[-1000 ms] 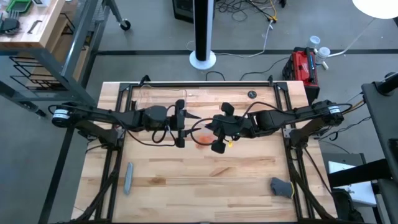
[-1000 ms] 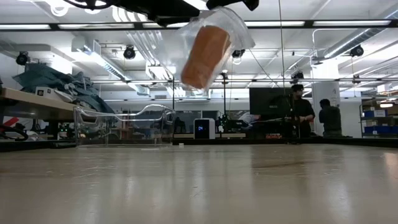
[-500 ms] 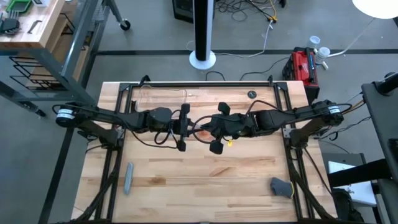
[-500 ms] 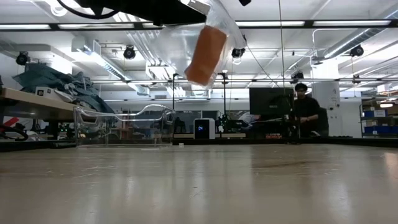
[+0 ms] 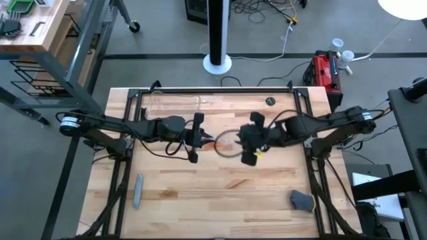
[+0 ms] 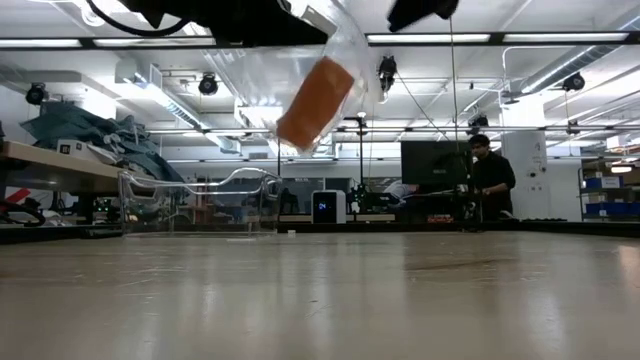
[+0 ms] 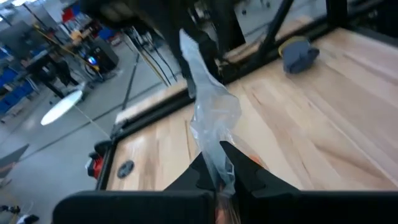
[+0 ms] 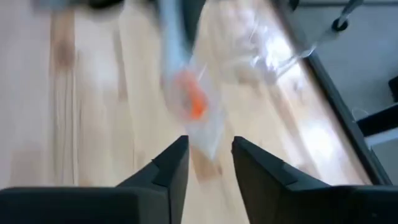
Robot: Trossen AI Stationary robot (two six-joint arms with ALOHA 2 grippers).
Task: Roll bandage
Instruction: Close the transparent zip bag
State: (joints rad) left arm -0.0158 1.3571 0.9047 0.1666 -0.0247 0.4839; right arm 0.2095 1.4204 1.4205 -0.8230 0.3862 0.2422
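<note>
Unwrapping step: left hand (image 7: pixel 219 169) pinches the plastic wrap (image 6: pixel 335 45) holding the bandage (image 6: pixel 313 103); right hand (image 8: pixel 209 151), at three o'clock, hangs open, empty. Next, free the bandage.

A robotics lab or workshop. A wooden counter (image 5: pixel 220 187) stands on a grey concrete floor (image 5: pixel 167 53) strewn with cables. Beyond it, an open hall has exposed ceiling ducts (image 6: pixel 230 70), strip lights (image 6: pixel 520 38), monitors (image 6: pixel 432 160), cluttered workbenches (image 6: pixel 60 165) and a standing person (image 6: pixel 490 178).
</note>
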